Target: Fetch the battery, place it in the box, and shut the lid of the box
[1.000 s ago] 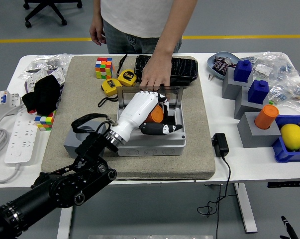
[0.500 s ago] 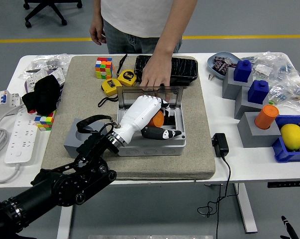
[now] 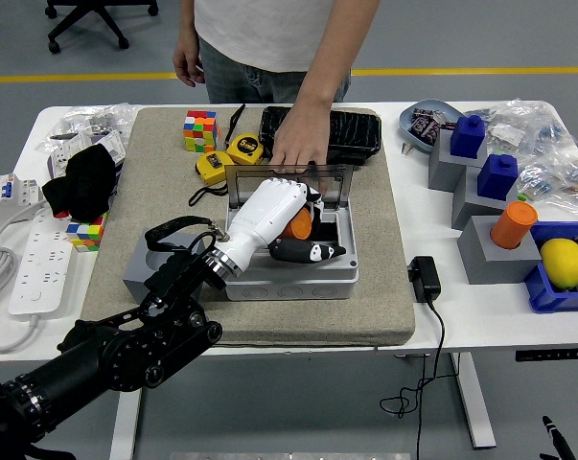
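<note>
Left hand [image 3: 274,222] over the open grey box [image 3: 290,273], fingers grasping an orange battery [image 3: 301,221], person's hand [image 3: 301,146] steadying the upright lid [image 3: 289,181] from the far side

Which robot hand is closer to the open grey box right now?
Left. The left hand reaches into the grey box, holding an orange battery over its inside. The right hand is almost out of view, so only the left is at the box.
</note>
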Motion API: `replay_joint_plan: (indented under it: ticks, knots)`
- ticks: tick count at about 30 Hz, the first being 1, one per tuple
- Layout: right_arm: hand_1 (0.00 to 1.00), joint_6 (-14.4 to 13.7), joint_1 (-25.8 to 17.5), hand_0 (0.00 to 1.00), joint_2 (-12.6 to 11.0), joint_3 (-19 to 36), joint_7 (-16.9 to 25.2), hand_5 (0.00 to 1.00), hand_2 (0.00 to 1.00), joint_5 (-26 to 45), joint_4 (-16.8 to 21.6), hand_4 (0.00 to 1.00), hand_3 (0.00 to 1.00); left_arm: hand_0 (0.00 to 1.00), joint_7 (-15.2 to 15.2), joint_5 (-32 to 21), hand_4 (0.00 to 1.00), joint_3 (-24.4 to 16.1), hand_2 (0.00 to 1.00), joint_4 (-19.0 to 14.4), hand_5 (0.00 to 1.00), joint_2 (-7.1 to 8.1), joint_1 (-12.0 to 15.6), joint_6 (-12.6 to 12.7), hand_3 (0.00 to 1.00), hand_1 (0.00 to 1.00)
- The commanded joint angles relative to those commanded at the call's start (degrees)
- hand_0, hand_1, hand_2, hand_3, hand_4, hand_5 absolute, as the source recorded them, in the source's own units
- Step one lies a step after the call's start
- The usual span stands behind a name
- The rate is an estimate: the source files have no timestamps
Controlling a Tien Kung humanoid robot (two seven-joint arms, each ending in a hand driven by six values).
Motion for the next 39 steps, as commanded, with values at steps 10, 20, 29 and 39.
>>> replay_joint_plan:
  ticks: [10,20,29,39]
  knots:
    - [0.695,0.81,0.07,0.794,0.0,0.09,-0.82,0.998,0.687,-0.95,0.0,0.998,0.763,0.072,-2.77,-3.32,0.998,0.25,0.004,0.78,0.989,0.0,0.05,-0.28,0.002,0.002]
    - [0.696,0.8,0.09,0.793,0.01,0.08,-0.82,0.998,0.689,-1.04,0.0,0.998,0.763,0.135,-6.86,-4.87,0.998,-0.44,0.085,0.67,0.998,0.0,0.06,-0.06,0.231,0.013]
    - [0.695,0.75,0.12,0.793,-0.03,0.07,-0.86,0.998,0.688,-0.99,0.0,0.998,0.763,0.162,-6.6,-4.46,0.998,-0.48,0.129,1.07,0.998,0.0,0.05,-1.28,0.299,0.047]
    - [0.693,0.72,0.09,0.79,-0.07,0.13,-0.92,0.998,0.687,-1.15,0.0,0.998,0.762,0.297,-6.41,-3.92,0.998,-0.84,0.389,1.37,0.998,0.0,0.14,-2.04,0.445,0.332]
